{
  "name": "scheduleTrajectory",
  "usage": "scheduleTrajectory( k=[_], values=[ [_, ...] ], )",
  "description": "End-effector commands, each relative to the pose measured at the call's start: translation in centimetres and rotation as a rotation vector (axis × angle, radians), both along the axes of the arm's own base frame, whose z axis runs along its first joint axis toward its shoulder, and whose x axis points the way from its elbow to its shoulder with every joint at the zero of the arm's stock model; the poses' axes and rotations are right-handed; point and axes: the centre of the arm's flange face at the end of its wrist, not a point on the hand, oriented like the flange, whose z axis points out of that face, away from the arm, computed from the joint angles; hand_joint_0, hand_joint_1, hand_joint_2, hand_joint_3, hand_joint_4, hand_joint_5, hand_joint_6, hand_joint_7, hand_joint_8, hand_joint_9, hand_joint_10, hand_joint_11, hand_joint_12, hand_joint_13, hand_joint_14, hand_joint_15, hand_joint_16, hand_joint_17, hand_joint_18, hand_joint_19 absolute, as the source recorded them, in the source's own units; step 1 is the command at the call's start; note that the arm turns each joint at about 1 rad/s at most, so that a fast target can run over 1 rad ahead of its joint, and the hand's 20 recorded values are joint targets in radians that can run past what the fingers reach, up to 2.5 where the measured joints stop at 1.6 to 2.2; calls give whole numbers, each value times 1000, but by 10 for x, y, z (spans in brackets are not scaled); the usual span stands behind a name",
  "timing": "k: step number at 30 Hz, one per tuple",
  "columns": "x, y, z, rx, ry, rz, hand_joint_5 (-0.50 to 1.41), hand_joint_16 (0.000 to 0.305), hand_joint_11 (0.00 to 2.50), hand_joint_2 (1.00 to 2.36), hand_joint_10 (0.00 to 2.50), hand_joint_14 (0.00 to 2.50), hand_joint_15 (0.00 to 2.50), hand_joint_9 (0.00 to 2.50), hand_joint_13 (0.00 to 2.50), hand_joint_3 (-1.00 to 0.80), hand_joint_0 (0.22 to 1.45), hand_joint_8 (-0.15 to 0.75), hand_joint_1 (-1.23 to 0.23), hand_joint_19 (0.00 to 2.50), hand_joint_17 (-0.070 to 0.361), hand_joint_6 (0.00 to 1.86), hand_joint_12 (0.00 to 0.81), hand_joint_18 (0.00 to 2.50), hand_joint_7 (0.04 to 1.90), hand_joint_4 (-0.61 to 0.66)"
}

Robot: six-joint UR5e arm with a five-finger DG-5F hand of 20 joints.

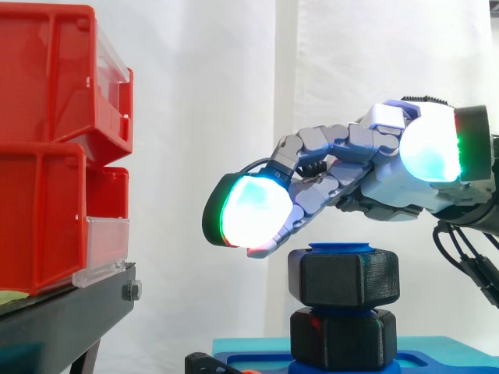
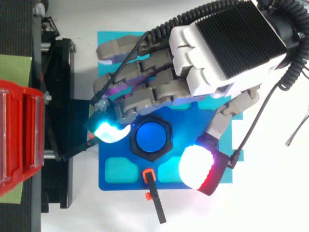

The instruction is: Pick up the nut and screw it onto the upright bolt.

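Grey-and-white segmented robot hand: white plastic housing over the knuckles, black ribbed panel across its back. Fingers are chains of blocky grey links with paler lilac-grey undersides and dark gaps at the hinges. The thumb and one finger end in thick rounded pads set in black shells. One glows cyan-white with a green edge and a thin red rim. The thumb pad glows white with a red edge in the top view, and white with green and red bands in the side view.
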Motion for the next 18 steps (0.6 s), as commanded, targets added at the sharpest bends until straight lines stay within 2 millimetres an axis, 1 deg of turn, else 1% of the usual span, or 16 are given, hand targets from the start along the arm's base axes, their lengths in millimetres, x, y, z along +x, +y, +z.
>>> scheduleTrajectory(
  k=[1, 9, 10, 11, 15, 18],
  values=[
    [0, 3, -1, 0, 5, 4, -141, 39, 0, 1000, 0, 0, 0, 550, 390, -500, 447, 257, -183, 0, 87, 503, 342, 49, 884, 242],
    [1, 4, -1, 2, 8, -2, -137, 39, 0, 1000, 0, 0, 0, 553, 394, -500, 448, 259, -183, 0, 87, 504, 341, 52, 908, 243],
    [1, 4, -8, 3, 17, -2, -137, 39, 0, 1000, 0, 0, 0, 553, 395, -500, 448, 260, -183, 0, 87, 503, 341, 53, 910, 244],
    [1, 4, -8, 3, 17, -2, -137, 39, 0, 1000, 0, 0, 0, 554, 396, -500, 449, 260, -184, 0, 87, 503, 341, 54, 909, 246],
    [4, 1, -26, 7, 29, -4, -138, 39, 0, 1000, 0, 0, 0, 554, 403, -500, 449, 261, -184, 0, 88, 503, 341, 63, 912, 246],
    [5, 1, -25, 20, 26, -1, -137, 39, 0, 1000, 0, 0, 0, 554, 406, -500, 449, 260, -185, 0, 89, 503, 342, 71, 913, 244]
  ],
)
